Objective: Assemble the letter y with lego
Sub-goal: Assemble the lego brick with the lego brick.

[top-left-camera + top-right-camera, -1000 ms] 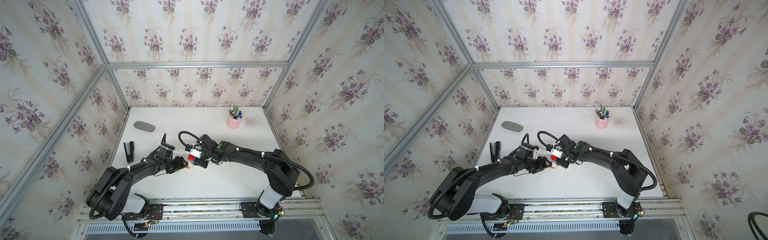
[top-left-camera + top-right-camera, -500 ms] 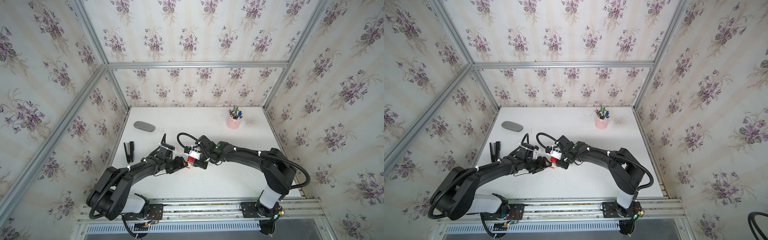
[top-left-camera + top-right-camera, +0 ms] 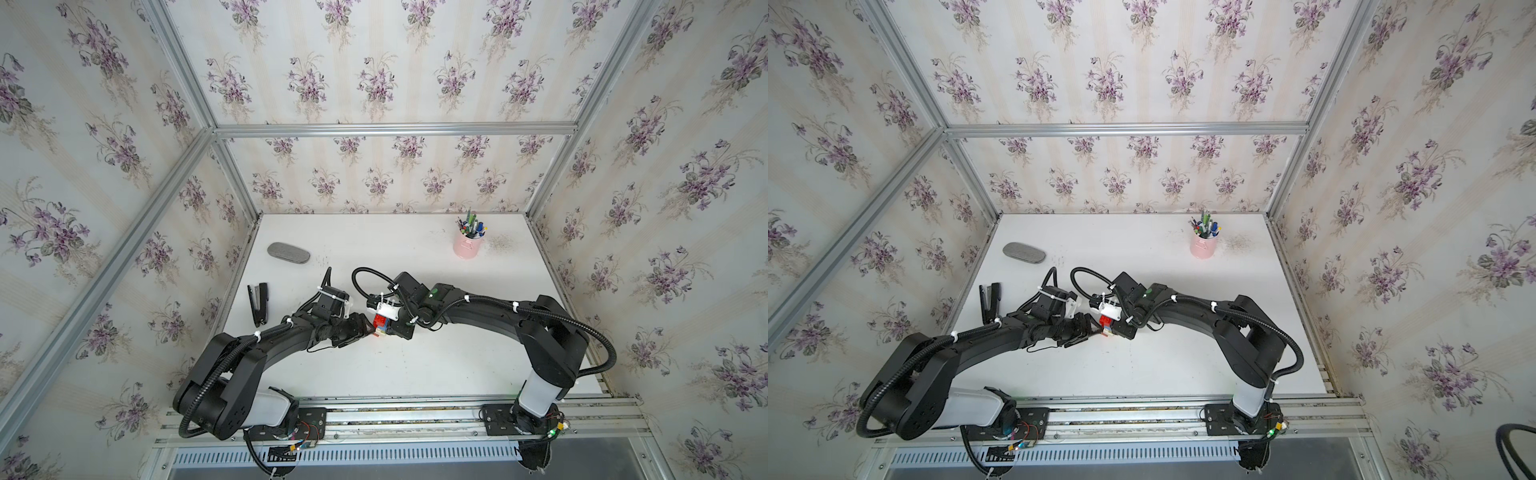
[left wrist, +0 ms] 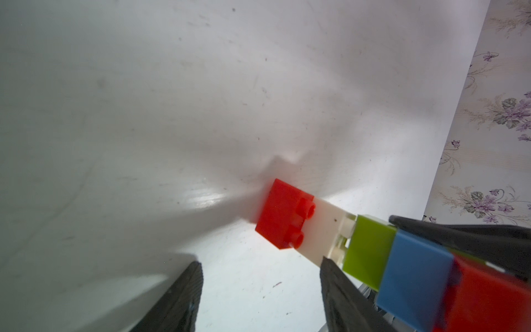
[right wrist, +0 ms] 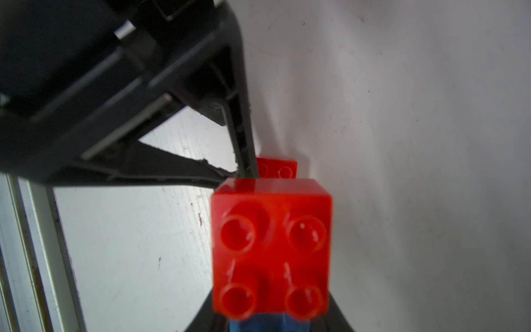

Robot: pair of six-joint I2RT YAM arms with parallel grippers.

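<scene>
- The right gripper (image 3: 385,328) was clenched on the Y (image 3: 379,324), with its fingers on the blue bar (image 4: 413,276).
- In both top views the Y was low over the table (image 3: 415,365), a little toward 7 o'clock from the table's middle, between the 2 arm tips.
- From the Y, the right gripper's body was at 3 o'clock and the left gripper (image 4: 258,263) at 9 o'clock, just beside it.
- The left gripper was released: its jaws stood apart with only bare table between them.
- The left wrist view showed the Y as 1 joined row: red end brick (image 4: 283,218), white brick (image 4: 324,230), green brick (image 4: 367,253), blue bar, then a red tip (image 4: 485,299).
- The tail lay outside the left gripper's gap, just past 1 finger (image 4: 339,290), whose tip overlapped the white brick's edge. I cannot tell if they touched.
- The red end brick pointed at the table, with a shadow close under it. Contact could not be made out.
- In the right wrist view the red tip filled the middle, studs toward the camera.
- The pen cup (image 3: 468,247) stood at 1 o'clock from the Y, well apart. The stapler (image 3: 258,303) lay at 9 o'clock.
</scene>
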